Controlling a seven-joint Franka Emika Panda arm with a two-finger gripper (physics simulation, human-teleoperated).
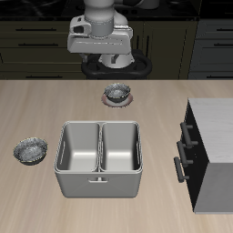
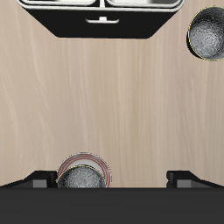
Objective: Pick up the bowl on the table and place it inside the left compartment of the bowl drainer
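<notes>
The bowl (image 1: 30,150) (image 2: 210,33), small, shiny speckled grey metal with no saucer, sits on the beige table (image 1: 55,105) beside the bowl drainer (image 1: 99,185) (image 2: 101,26). The drainer is a grey metal basin with two wells, and its left compartment (image 1: 80,146) is the well nearer the bowl; it holds nothing. My gripper (image 1: 111,62) (image 2: 109,179) hangs high near the table's back edge, far from the bowl. It is open, its fingers (image 2: 35,180) wide apart with nothing between them.
A like grey bowl on a pale round saucer (image 1: 116,93) (image 2: 84,175) stands almost under my gripper, behind the drainer. A dark cabinet with bar handles (image 1: 211,155) stands on the drainer's other side.
</notes>
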